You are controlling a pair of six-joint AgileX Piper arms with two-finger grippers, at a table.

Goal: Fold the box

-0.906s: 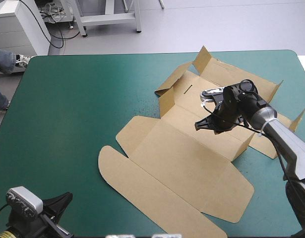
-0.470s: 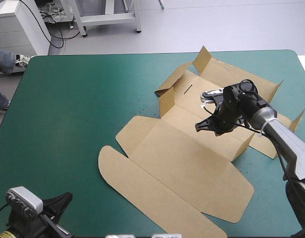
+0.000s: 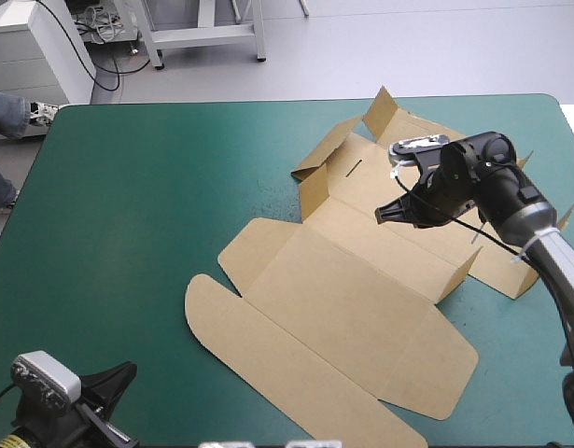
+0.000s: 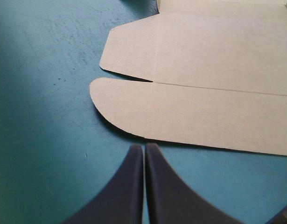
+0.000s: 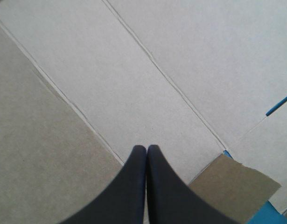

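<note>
The right gripper (image 3: 387, 214), its black fingers pressed together and holding nothing, hangs over the far right part of the box (image 3: 361, 308) in the high view. The brown sheet lies right of centre on the teal-green cover (image 3: 128, 205). Its far walls and small flaps are partly raised, while its long rounded lid panels stretch flat toward the near edge. Beyond the far edge are a grey floor (image 3: 408, 47) and a white metal-legged frame (image 3: 203, 33).

In the left wrist view, the left gripper (image 4: 144, 147), also pinched to a point and empty, sits well above bare cover, just short of the nearest rounded panel.

In the right wrist view, the closed fingers point at plain board crossed by pressed creases, with a darker flap corner (image 5: 234, 182) just beside them.

The board looks light and stiff, likely to bend only along its creases. A free wall edge or flap seems the best hold. The smooth cover may let the sheet slide when pushed.
</note>
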